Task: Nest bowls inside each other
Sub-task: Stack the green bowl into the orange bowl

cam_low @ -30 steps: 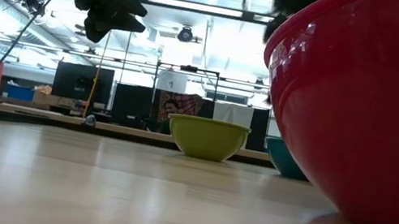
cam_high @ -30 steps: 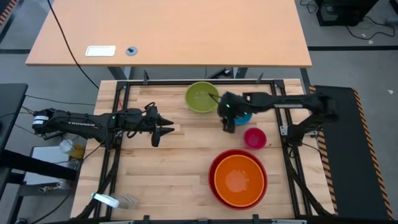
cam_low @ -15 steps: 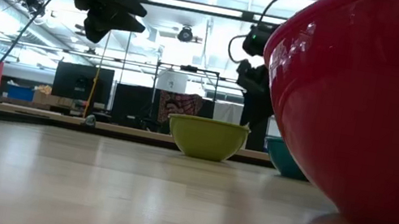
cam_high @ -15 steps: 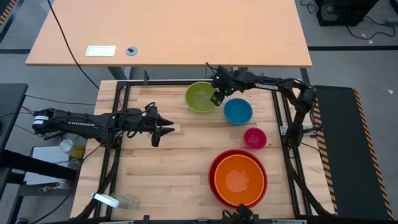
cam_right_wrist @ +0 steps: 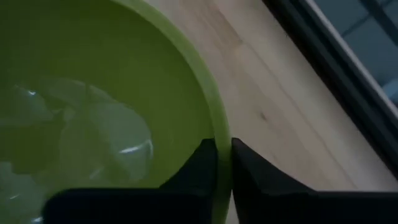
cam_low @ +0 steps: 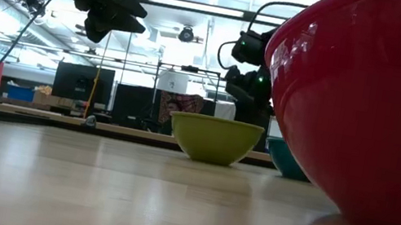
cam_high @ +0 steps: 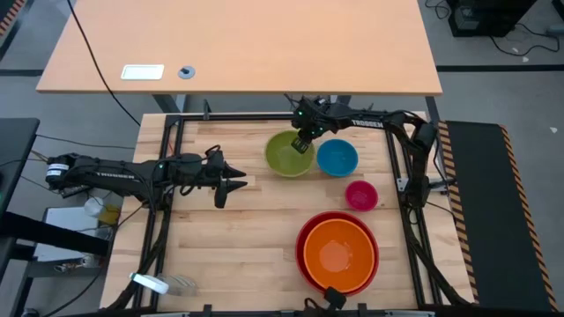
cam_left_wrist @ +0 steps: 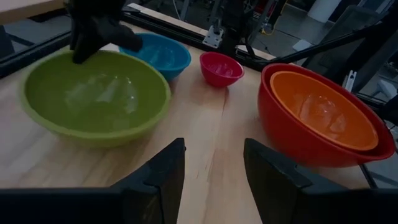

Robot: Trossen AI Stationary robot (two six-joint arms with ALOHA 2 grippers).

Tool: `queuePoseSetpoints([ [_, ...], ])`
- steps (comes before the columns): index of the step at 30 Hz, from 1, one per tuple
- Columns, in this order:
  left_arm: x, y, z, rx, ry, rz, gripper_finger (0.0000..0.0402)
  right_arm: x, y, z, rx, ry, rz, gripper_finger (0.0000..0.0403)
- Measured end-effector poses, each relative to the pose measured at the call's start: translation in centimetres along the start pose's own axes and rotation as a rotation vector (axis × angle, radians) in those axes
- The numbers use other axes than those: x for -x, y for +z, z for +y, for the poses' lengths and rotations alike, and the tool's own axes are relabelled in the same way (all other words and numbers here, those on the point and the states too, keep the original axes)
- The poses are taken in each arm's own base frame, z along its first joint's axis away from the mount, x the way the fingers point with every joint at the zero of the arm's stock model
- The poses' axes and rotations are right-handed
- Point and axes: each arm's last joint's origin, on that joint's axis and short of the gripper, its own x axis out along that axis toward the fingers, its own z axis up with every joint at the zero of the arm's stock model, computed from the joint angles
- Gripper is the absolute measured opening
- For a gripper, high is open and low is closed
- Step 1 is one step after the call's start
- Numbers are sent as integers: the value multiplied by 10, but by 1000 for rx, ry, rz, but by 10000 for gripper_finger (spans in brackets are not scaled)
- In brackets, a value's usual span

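The lime green bowl (cam_high: 287, 157) stands on its base near the table's far edge, with my right gripper (cam_high: 303, 141) shut on its far right rim. The blue bowl (cam_high: 337, 158) sits just right of it, and the small pink bowl (cam_high: 361, 195) is nearer. The orange bowl (cam_high: 338, 252) sits nested inside the big red bowl (cam_high: 304, 236) at the near right. My left gripper (cam_high: 231, 185) hovers open above the table's left middle, pointing toward the bowls, with nothing between its fingers (cam_left_wrist: 163, 176). My right gripper pinches the green bowl's rim (cam_right_wrist: 219, 127) on its far right side, one finger inside the bowl and one outside (cam_right_wrist: 245, 163). The fingers come from above, slanting down. The bowl stays upright with its base (cam_low: 210, 158) on the table.
A black metal frame (cam_high: 173, 132) runs around the wooden tabletop. A light wooden desk (cam_high: 247, 44) stands beyond the far edge. Bare wood lies in the table's middle and near left. In the low view the red bowl (cam_low: 367, 109) fills the right side.
My right gripper has swung from above the blue bowl toward the far left and down onto the green bowl's rim, then shut on it. The green bowl has since shifted a little toward the table's near edge.
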Motion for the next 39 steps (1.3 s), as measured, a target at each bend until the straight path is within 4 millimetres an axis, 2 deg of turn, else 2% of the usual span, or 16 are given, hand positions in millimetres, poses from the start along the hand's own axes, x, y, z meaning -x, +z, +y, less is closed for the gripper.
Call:
queuePoseSetpoints([
  [4,0,0,-2,33,-9,-4,167,4,5,1,25,31,-54,26],
  [7,0,1,-5,31,-30,-17,167,15,11,2,30,93,-107,32],
  [11,1,3,-11,-17,-65,-51,167,43,19,11,85,227,-198,36],
  [17,2,6,-12,-63,5,-108,177,82,17,39,206,406,-269,34],
  [20,2,7,-11,-60,30,-119,194,109,12,55,289,490,-315,34],
  [24,1,7,-11,-33,34,-121,209,145,-7,78,449,568,-309,34],
  [27,1,7,-10,-7,34,-118,210,160,-29,90,552,594,-262,34],
  [33,2,6,-12,19,25,-114,206,179,-78,100,609,576,-182,34],
  [39,2,6,-12,24,25,-116,206,185,-123,102,631,590,-167,35],
])
